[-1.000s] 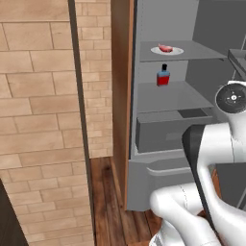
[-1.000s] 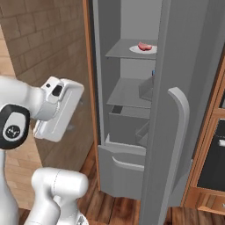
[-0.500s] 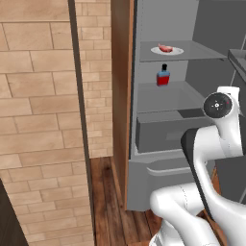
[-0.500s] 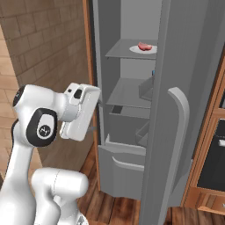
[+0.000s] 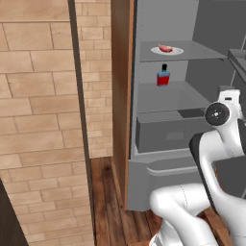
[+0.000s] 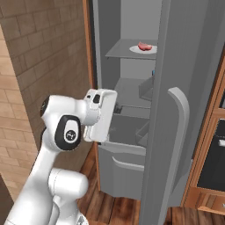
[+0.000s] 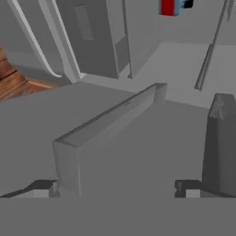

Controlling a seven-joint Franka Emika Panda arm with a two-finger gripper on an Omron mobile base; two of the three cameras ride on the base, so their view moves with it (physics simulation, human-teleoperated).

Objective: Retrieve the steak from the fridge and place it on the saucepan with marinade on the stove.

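Observation:
The fridge [image 5: 158, 175] stands open, its door [image 6: 189, 57] swung to the right. The steak [image 5: 166, 48] [image 6: 144, 45], a small pinkish-red slab, lies on a white plate [image 6: 137, 50] on the upper shelf. My gripper [image 6: 115, 108] [image 7: 115, 186] is open and holds nothing. It points at the inner side of the open fridge door, at the level of the lower shelf and drawer, well below the steak. In the hand view its fingertips [image 7: 44, 186] stand wide apart over grey shelf edges. The saucepan, marinade and stove are out of view.
A red bottle [image 5: 163, 77] [image 7: 171, 6] with a dark cap stands on the middle shelf, below the plate. A grey drawer [image 5: 168, 132] sits under it. A brick wall [image 5: 38, 120] and a wood side panel [image 5: 120, 96] flank the fridge on the left.
The arm has swung the hand rightward, in the right base view, towards the fridge's lower shelves. The jaws stay open. Steak and bottle have not moved.

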